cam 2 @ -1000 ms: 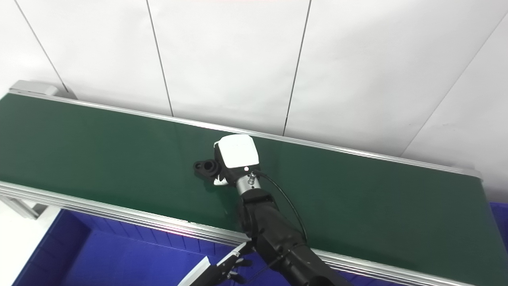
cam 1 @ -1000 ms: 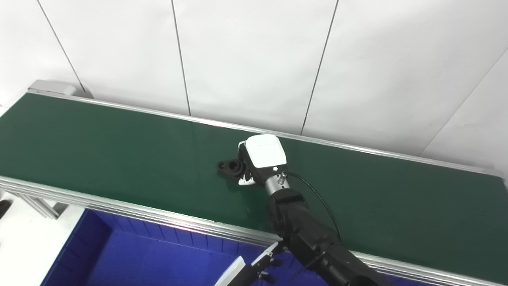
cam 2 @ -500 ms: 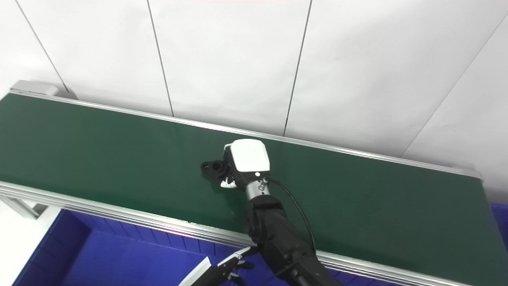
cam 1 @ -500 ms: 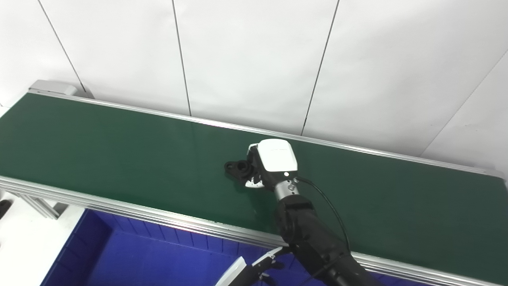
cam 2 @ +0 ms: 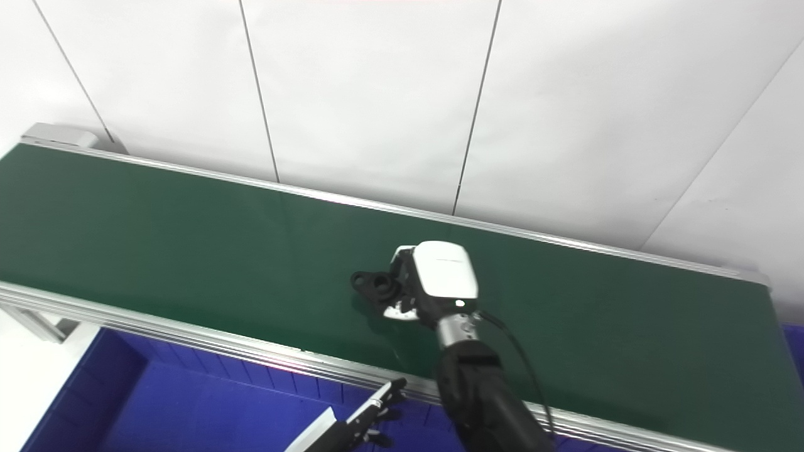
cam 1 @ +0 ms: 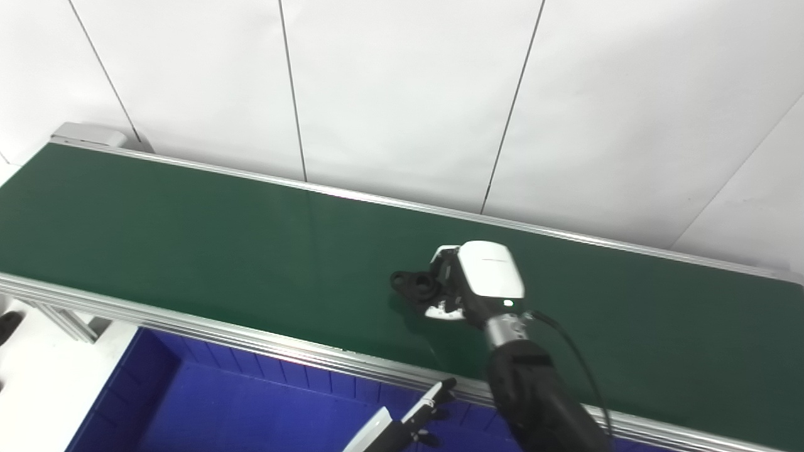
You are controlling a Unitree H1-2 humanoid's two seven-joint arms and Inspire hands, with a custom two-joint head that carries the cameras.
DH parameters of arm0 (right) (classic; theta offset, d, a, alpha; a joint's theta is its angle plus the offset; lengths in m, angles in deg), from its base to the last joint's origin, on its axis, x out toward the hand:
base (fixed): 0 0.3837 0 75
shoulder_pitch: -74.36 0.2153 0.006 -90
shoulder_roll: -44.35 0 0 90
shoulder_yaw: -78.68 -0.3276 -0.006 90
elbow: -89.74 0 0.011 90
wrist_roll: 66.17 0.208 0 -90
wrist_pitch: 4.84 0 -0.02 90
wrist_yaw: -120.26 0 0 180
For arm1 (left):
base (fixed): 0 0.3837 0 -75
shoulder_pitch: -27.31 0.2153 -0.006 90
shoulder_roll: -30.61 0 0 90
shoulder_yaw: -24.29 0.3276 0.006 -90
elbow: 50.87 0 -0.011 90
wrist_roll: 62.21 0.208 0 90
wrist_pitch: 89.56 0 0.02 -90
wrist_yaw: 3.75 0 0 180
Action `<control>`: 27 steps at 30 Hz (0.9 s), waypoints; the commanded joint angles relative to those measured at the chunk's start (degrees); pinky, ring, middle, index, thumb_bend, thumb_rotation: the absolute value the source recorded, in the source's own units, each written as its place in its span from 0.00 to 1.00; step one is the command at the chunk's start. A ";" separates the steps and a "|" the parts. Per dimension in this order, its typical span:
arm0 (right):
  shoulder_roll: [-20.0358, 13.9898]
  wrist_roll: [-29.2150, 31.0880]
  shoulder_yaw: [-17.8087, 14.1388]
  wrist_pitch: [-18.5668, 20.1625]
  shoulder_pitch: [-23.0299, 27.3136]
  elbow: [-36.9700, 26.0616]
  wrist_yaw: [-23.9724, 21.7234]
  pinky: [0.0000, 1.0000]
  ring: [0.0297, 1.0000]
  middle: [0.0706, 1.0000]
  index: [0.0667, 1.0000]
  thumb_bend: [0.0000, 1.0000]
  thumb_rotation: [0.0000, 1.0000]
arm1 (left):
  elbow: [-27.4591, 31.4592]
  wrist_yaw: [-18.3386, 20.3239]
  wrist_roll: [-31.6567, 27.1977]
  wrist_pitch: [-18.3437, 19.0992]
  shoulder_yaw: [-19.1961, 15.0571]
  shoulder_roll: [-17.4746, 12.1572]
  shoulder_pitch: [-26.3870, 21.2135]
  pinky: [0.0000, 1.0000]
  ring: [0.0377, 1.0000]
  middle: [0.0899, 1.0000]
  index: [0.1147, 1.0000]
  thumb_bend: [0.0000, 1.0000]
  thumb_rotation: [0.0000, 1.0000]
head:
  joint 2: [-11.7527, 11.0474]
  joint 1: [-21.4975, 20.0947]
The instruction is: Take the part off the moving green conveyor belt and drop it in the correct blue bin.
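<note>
Right hand (cam 1: 468, 285) mid-belt (cam 1: 188, 238), fingers closed on black part (cam 1: 414, 284). Left hand (cam 1: 402, 424) low over bin (cam 1: 207, 408), fingers unclear.

A white panelled wall (cam 1: 402, 94) fills the background, split by thin dark seams that run slightly slanted. Light falls evenly, without hard shadows. At lower left a pale floor (cam 1: 38, 389) shows.
</note>
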 commanded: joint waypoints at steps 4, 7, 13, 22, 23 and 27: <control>-1.01 -3.23 -2.15 1.36 -0.23 -11.41 -4.21 0.13 0.17 0.25 0.45 0.50 0.15 | 1.53 1.83 -1.58 -2.43 1.87 0.23 1.82 0.80 0.93 0.99 1.00 0.87 0.80 | 0.36 -1.59; -1.25 -4.43 -3.26 2.02 -2.11 -17.45 -7.33 0.16 0.20 0.28 0.45 0.50 0.15 | 1.38 2.11 -2.12 -2.80 1.40 -0.29 1.65 0.81 0.94 0.99 1.00 0.86 0.81 | 0.65 -2.44; -1.74 -6.66 -5.23 1.66 -7.62 -28.38 -13.08 0.19 0.24 0.32 0.45 0.51 0.14 | 2.72 2.69 -4.12 -1.67 -0.62 -1.76 1.46 0.85 0.95 0.99 1.00 0.90 0.84 | 2.68 -6.59; -0.84 -10.50 -9.93 1.75 -21.41 -47.29 -24.51 0.21 0.26 0.34 0.45 0.51 0.14 | 5.84 5.13 -7.59 0.43 -5.55 -4.41 0.81 0.96 1.00 1.00 1.00 0.92 0.93 | 7.44 -14.04; -1.03 -11.27 -9.83 1.06 -24.58 -48.97 -25.18 0.21 0.26 0.34 0.45 0.51 0.14 | 6.09 5.02 -8.94 0.59 -6.75 -4.28 0.82 0.97 1.00 1.00 1.00 0.92 0.93 | 8.22 -14.73; -1.42 -13.99 -10.34 -1.04 -35.91 -53.09 -25.44 0.18 0.23 0.31 0.45 0.51 0.14 | 7.18 4.47 -12.82 1.43 -10.83 -3.72 0.56 1.00 1.00 1.00 1.00 0.88 0.91 | 9.86 -15.87</control>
